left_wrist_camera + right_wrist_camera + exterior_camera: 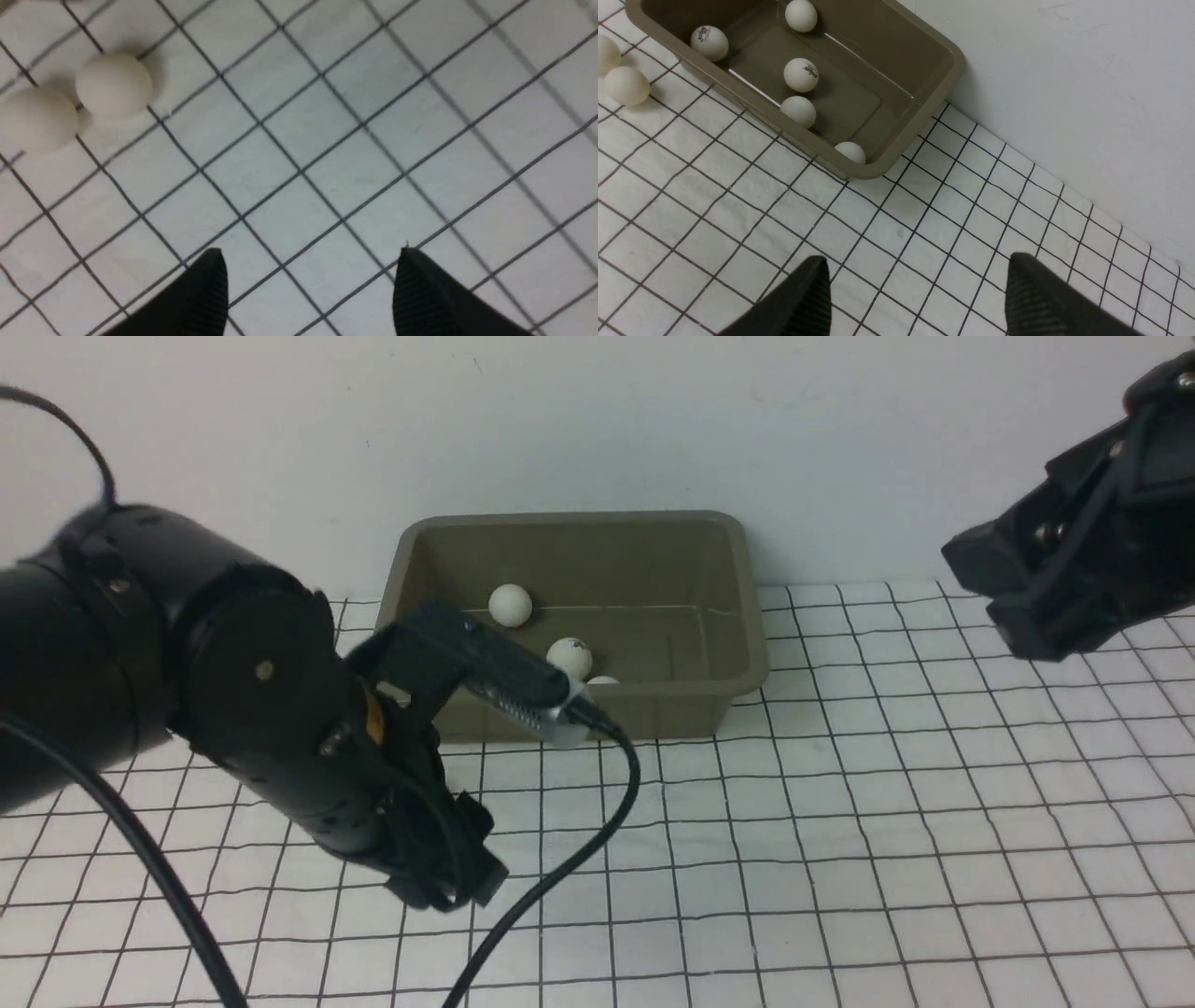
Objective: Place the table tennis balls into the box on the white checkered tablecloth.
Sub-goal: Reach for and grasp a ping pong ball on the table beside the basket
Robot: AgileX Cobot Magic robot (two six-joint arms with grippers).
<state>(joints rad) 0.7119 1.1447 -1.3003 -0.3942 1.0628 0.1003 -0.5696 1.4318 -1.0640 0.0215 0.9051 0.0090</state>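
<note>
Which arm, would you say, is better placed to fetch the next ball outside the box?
Left: its open pincer hovers close by the two loose balls; the right pincer sits beyond the box.

1. The white checkered tablecloth (840, 821) covers the whole work surface, a grid of thin black lines with slight wrinkles, and runs back to a plain white wall (840, 448) at 12 o'clock.
2. The box (653, 714) stands upright on the cloth at 12 o'clock, its far side close to the wall.
3. A table tennis ball (627, 85) lies on the cloth near the box's left front corner, at roughly 8 o'clock from the box's middle.
4. A second ball (605, 52) lies right beside the first, touching it or nearly so; both are outside the box.
</note>
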